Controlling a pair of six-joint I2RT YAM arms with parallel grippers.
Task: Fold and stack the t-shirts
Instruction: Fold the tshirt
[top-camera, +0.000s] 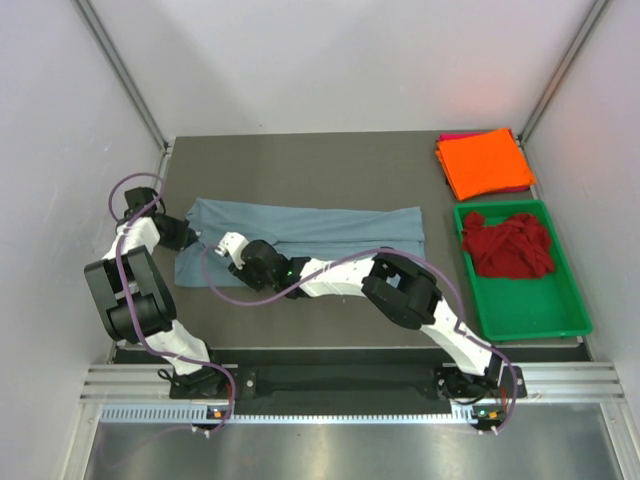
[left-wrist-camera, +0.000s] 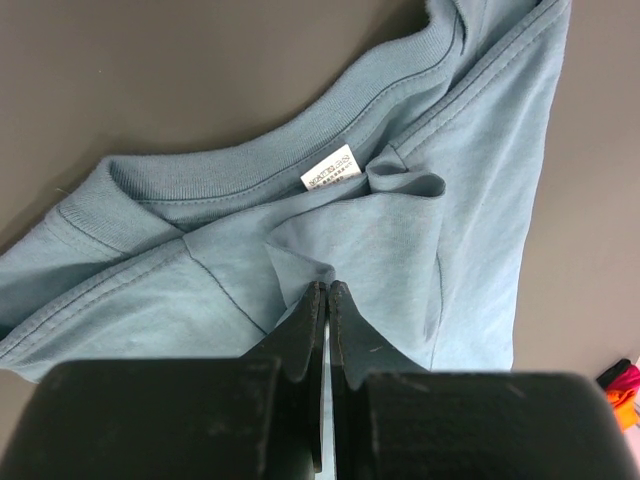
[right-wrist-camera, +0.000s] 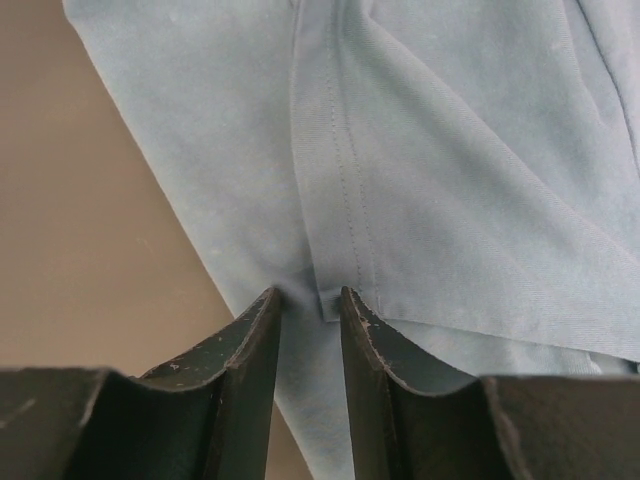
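Note:
The dusty blue-grey t-shirt lies folded into a long strip across the table. My left gripper is at its left end by the collar. It is shut on a raised pinch of the cloth just below the white label. My right gripper rests on the shirt's near left part. Its jaws stand apart, straddling a stitched hem corner, with cloth lying between them. The folded orange t-shirt lies on a magenta-pink one at the back right. The dark red t-shirt is crumpled.
The green tray at the right holds the dark red shirt, just in front of the folded stack. Grey walls close the table on the left, back and right. The right arm stretches low across the near part of the table.

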